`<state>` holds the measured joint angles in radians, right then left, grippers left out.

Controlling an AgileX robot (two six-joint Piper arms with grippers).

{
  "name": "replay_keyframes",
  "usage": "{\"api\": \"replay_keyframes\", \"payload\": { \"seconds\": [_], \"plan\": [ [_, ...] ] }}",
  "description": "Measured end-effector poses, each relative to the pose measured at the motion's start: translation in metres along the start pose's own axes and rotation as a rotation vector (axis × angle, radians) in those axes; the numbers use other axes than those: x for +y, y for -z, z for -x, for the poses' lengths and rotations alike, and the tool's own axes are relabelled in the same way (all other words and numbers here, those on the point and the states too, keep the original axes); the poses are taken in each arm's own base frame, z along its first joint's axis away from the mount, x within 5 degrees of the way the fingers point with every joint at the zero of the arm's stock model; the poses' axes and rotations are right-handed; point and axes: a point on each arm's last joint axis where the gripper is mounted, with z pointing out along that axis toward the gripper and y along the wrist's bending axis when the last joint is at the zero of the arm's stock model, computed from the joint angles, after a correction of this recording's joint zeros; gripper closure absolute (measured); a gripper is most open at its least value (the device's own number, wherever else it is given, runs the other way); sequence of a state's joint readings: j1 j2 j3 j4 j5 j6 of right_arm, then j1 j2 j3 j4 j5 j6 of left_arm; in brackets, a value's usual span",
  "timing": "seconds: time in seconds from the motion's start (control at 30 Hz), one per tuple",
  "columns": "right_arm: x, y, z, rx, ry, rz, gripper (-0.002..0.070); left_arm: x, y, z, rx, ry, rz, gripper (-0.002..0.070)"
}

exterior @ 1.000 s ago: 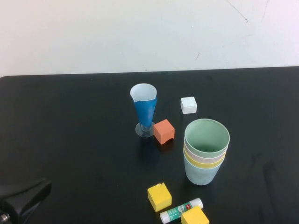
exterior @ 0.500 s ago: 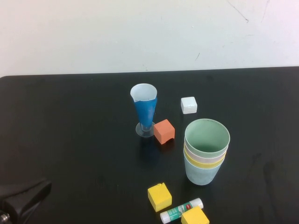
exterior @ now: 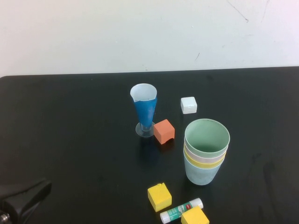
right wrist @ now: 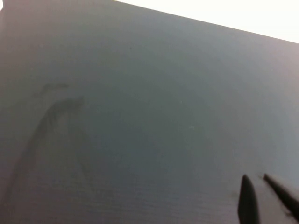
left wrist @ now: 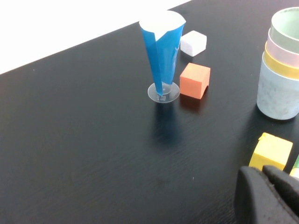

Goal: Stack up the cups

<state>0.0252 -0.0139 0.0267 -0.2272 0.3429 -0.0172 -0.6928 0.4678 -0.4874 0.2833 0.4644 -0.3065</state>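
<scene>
The four cups stand nested in one upright stack right of the table's middle: green on top, then a pink rim, a yellow rim, and light blue at the bottom. The stack also shows in the left wrist view. My left gripper is raised at the near left corner, far from the stack, shut and empty; its fingers press together. My right gripper is out of the high view, over bare table, shut and empty.
A tall narrow blue conical glass with a clear foot stands at the middle. An orange block sits beside it and a white block behind. Two yellow blocks and a glue stick lie near the front edge.
</scene>
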Motion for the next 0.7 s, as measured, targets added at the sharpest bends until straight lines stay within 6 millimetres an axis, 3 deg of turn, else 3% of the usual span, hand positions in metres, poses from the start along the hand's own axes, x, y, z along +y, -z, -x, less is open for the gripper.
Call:
{"api": "replay_keyframes", "payload": {
  "seconds": [0.57,0.7],
  "plan": [
    [0.0,0.0,0.0,0.0,-0.002,0.001,0.0679,0.0,0.0,0.0,0.0,0.0,0.0,0.0676],
    [0.0,0.0,0.0,0.0,-0.002,0.001,0.0678,0.002,-0.006,-0.013,0.014,-0.088,0.027,0.0676]
  ]
}}
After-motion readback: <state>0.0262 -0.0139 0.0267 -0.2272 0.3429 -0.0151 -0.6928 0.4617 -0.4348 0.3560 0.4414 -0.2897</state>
